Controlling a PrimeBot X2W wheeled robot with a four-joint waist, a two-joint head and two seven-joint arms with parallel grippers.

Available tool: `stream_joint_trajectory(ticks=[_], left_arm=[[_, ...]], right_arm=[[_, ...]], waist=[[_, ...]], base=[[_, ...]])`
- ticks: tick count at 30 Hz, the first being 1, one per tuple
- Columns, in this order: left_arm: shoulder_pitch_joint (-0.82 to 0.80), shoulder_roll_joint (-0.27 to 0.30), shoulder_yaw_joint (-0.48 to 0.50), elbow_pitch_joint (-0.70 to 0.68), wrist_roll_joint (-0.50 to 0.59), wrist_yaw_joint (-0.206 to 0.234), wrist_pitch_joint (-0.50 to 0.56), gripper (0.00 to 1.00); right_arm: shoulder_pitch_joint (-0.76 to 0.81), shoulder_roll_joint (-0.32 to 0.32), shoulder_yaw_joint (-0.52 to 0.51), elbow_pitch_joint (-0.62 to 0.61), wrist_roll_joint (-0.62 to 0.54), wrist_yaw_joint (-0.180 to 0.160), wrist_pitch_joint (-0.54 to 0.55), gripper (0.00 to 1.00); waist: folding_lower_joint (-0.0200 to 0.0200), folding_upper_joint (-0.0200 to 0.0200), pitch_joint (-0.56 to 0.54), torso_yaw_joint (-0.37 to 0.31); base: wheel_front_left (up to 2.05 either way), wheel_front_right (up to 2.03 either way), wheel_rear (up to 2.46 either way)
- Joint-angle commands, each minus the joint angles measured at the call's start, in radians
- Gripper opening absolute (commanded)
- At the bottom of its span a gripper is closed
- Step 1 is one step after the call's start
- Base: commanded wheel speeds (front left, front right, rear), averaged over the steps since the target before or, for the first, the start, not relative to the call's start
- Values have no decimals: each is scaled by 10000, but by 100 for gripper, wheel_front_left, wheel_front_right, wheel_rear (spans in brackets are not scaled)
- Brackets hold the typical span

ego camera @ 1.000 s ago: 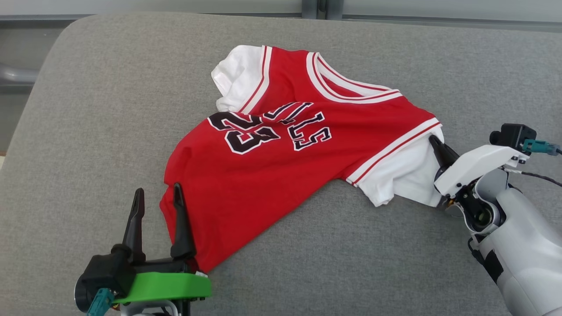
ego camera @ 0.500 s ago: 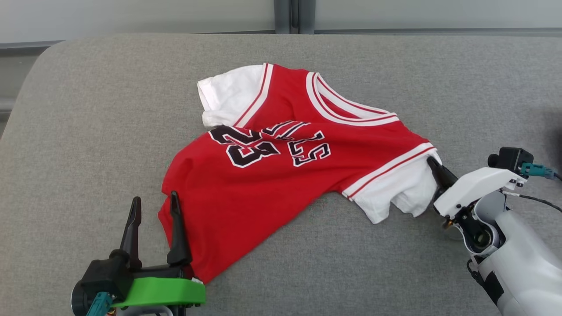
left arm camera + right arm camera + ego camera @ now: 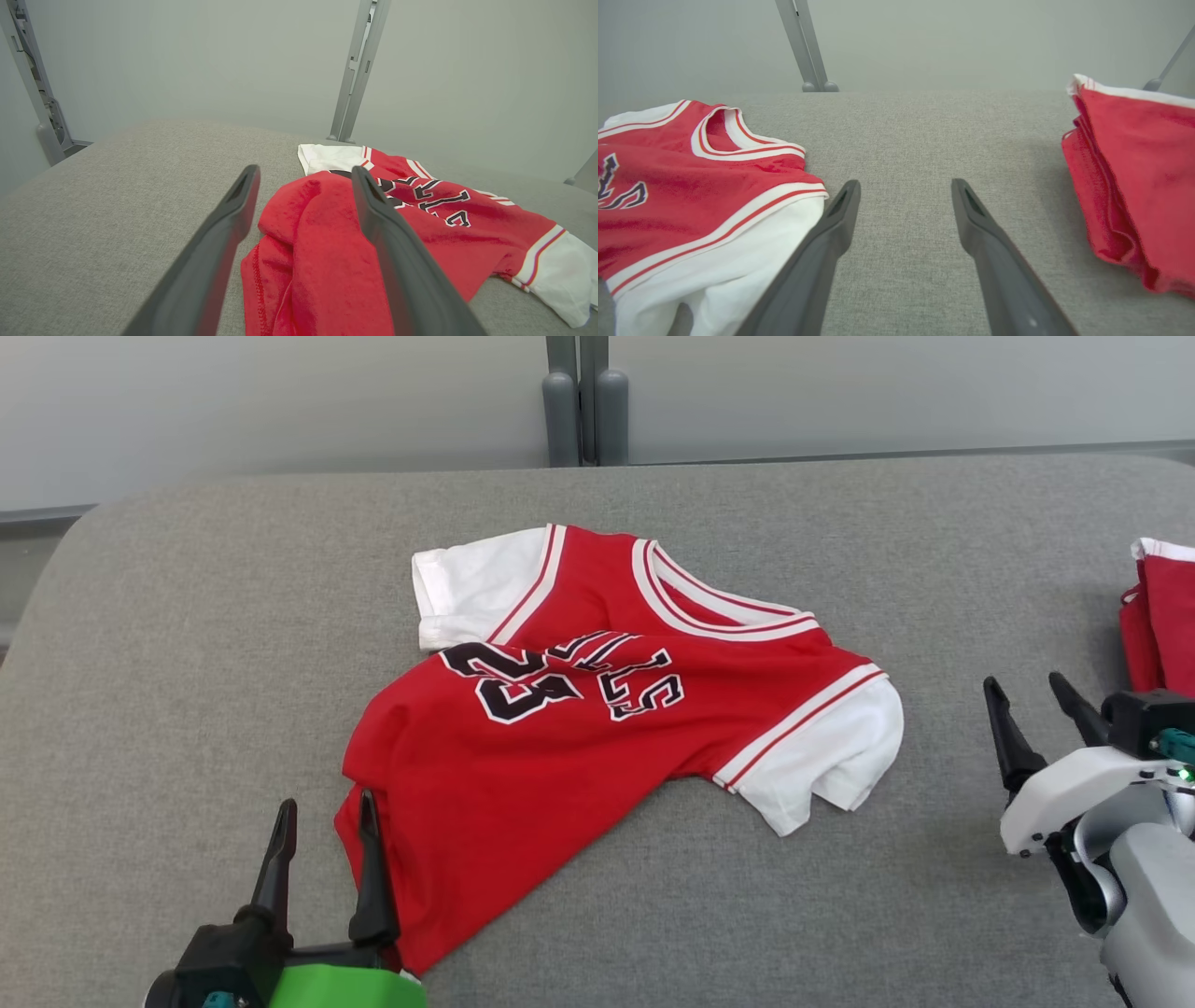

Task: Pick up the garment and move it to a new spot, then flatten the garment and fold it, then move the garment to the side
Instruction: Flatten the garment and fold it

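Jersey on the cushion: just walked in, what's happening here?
A two-armed robot is working on the rumpled red jersey lying on the grey cushion. Both tools are open, gripping nothing: left tool at its hem, right tool clear of the white sleeve. Another red garment lies further right.

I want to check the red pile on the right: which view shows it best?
Right wrist view: the pile spreads across its right side, stacked edges plain. The head view catches just a corner, cut off at its right edge.

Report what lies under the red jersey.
The red and white basketball jersey lies on a grey fabric cushion, visible all around it; anything beneath the cloth is covered.
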Motion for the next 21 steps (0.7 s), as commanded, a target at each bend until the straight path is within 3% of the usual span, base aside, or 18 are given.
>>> stream_joint_trajectory(ticks=[1, 5, 11, 15, 21], left_arm=[[203, 16, 47, 29, 138, -63, -1, 100], [509, 16, 83, 29, 270, -143, -1, 100], [811, 16, 217, 133, 312, -247, -1, 100], [800, 18, 434, 316, 340, -282, -1, 100], [845, 16, 878, 489, 323, -215, 1, 100]], right_arm=[[400, 34, -461, -654, -632, -4, -63, 100], [2233, 587, -2153, -3069, -2603, -4, -55, 100], [4328, 1570, -2995, -5836, -3657, -8, -59, 100], [4998, 1941, -2985, -6421, -3747, -7, -59, 100], [5207, 2166, -2499, -6360, -3600, -8, -60, 100]], waist=[[0, -1, -236, -209], [0, -1, -475, -372], [0, -1, -738, -536], [0, -1, -825, -539], [0, -1, -907, -340]], base=[[0, 0, 0], [0, 0, 0], [0, 0, 0], [0, 0, 0], [0, 0, 0]])
